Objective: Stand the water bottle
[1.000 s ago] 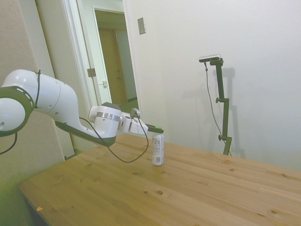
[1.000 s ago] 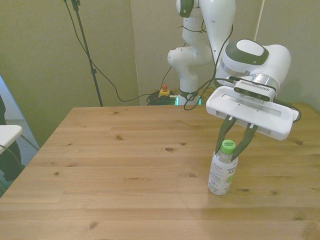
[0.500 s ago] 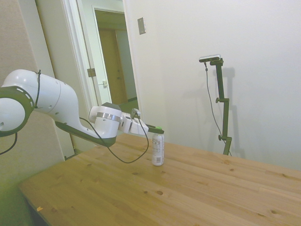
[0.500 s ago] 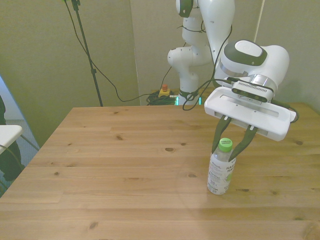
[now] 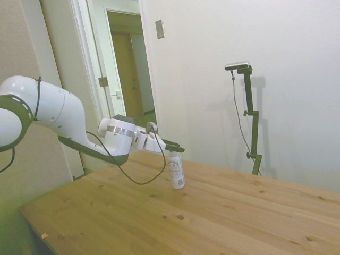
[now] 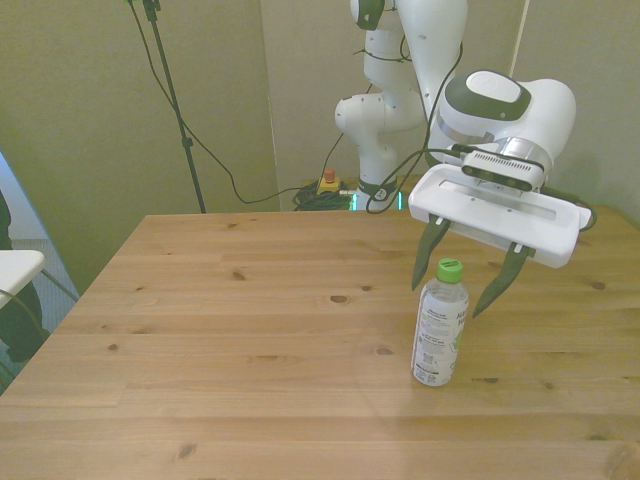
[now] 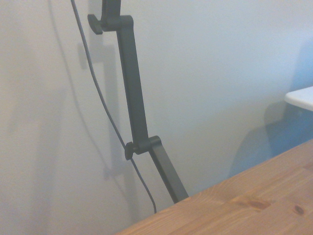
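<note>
The water bottle (image 6: 438, 330) stands on its base on the wooden table (image 6: 250, 330), near the front view's right. It is slim, with a white printed label and a green cap (image 6: 449, 268). In the side view the water bottle (image 5: 177, 172) stands upright. My gripper (image 6: 447, 298) is open, with one dark finger on each side of the bottle's neck and a gap to it on both sides. In the side view the gripper (image 5: 179, 149) hovers at the bottle's top. The wrist view does not show the bottle.
The table's wood stretches wide toward the front view's left and toward the near edge (image 6: 300, 460). A white object (image 6: 15, 265) pokes in at the front view's far left. The wrist view shows a pale wall and a strip of table (image 7: 254, 200).
The fingers were shut on the bottle's neck under the cap; they have spread apart and let go. The hand has barely moved. The bottle now stands upright.
</note>
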### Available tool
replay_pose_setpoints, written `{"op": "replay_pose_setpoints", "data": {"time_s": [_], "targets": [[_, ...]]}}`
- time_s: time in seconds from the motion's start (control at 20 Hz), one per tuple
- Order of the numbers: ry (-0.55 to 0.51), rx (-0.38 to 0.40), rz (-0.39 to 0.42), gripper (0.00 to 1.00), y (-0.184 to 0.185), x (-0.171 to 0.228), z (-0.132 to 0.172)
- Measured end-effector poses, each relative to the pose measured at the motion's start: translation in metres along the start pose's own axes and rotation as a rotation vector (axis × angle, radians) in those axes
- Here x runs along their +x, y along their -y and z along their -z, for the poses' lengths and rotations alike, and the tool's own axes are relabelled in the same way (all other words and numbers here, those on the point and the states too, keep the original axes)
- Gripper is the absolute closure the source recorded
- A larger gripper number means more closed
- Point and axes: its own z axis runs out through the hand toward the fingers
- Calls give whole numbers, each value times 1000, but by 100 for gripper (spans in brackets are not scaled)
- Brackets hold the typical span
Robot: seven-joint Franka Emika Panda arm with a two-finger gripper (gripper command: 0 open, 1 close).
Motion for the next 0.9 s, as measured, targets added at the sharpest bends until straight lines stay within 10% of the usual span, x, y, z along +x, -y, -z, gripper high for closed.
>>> {"op": "replay_pose_setpoints", "data": {"time_s": [0.9], "targets": [[486,-305,266,0,-60,58,90]]}}
